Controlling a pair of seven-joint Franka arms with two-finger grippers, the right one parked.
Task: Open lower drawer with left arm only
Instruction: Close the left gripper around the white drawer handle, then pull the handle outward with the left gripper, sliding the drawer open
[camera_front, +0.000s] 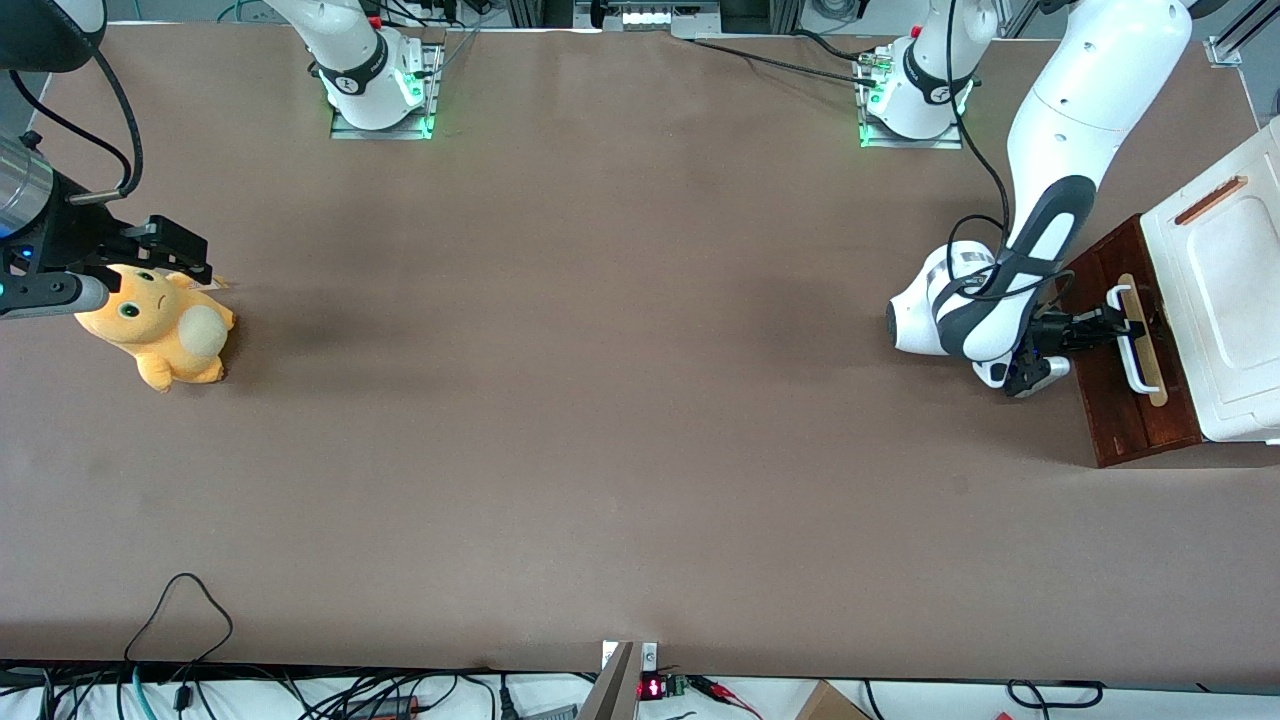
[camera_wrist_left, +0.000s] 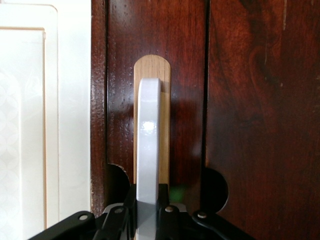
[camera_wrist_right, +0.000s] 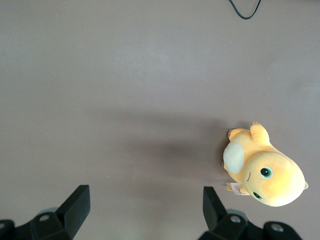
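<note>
The large glossy white left arm (camera_front: 1080, 90) reaches down at the working arm's end of the brown surface (camera_front: 600, 450). Its small black hand (camera_front: 1118, 325) (camera_wrist_left: 148, 195) is at the front of the cabinet that stands there.

The lower drawer (camera_front: 1110, 410) (camera_wrist_left: 185, 75), with its dark reddish-brown wooden front, sits just below the white box-like top (camera_front: 1225, 300) (camera_wrist_left: 30, 125). That top has a copper slot (camera_front: 1210, 200) at the end farther from the front camera. The drawer front faces the middle of the surface, and the drawer is shut.

A pale wood strip with rounded ends (camera_front: 1153, 385) (camera_wrist_left: 151, 65) runs along the drawer front and carries the white loop handle (camera_front: 1135, 365) (camera_wrist_left: 149, 140). In the front view the hand meets the handle at the end farther from the camera. In the left wrist view the handle's white bar runs straight into the hand, with the black fingers (camera_wrist_left: 162, 192) pressed against it on both sides, pinching it.

Toward the parked arm's end of the surface, well apart from the cabinet, lies an orange plush toy with a cream belly patch (camera_front: 165, 330) (camera_wrist_right: 265, 172).
</note>
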